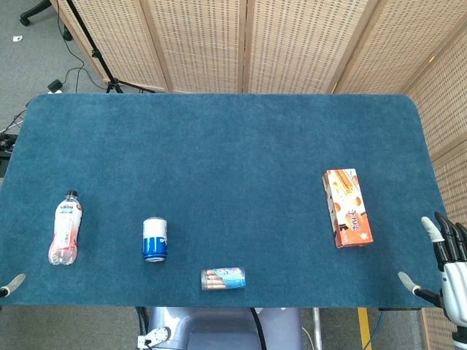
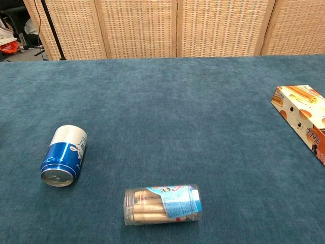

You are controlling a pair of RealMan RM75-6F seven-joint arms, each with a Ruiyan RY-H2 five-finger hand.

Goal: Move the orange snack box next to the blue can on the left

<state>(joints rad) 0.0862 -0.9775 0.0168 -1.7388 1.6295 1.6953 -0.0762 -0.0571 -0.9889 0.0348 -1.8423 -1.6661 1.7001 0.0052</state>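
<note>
Orange snack box (image 1: 348,208) flat on the right of the blue table (image 1: 233,146), untouched.

My right hand (image 1: 446,261) hangs off the near-right table edge, fingers apart, empty, near the box's near end but not touching. Left hand (image 1: 11,284): only a fingertip shows at the near-left edge; state unclear. Blue can (image 1: 155,239) lies on its side far left of the box.

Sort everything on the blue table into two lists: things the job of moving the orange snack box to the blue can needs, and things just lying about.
Needed: orange snack box, blue can, right robot hand.

Lying about: water bottle, clear tube of wafer sticks.
</note>
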